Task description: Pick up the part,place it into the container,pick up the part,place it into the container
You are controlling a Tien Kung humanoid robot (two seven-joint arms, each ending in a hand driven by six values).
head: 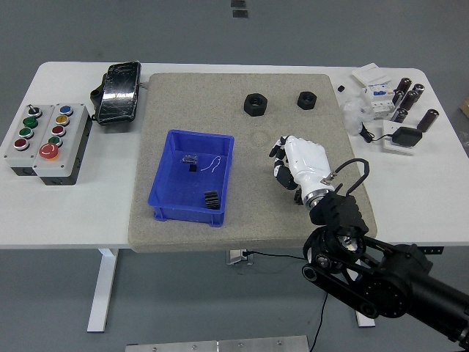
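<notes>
The right hand [292, 163] hovers over the grey mat [322, 132], right of the blue bin [192, 178]; its fingers look curled and seem to hold nothing, though the view is poor. Beyond it, two black nuts [256, 104] [307, 99] sit near the mat's far edge. A small black part [211, 199] lies inside the bin. A button box [45, 141] stands at the bench's [66, 213] left end.

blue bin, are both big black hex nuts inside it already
No, the two hex nuts sit on the mat beyond the blue bin, which holds only small dark parts.
</notes>
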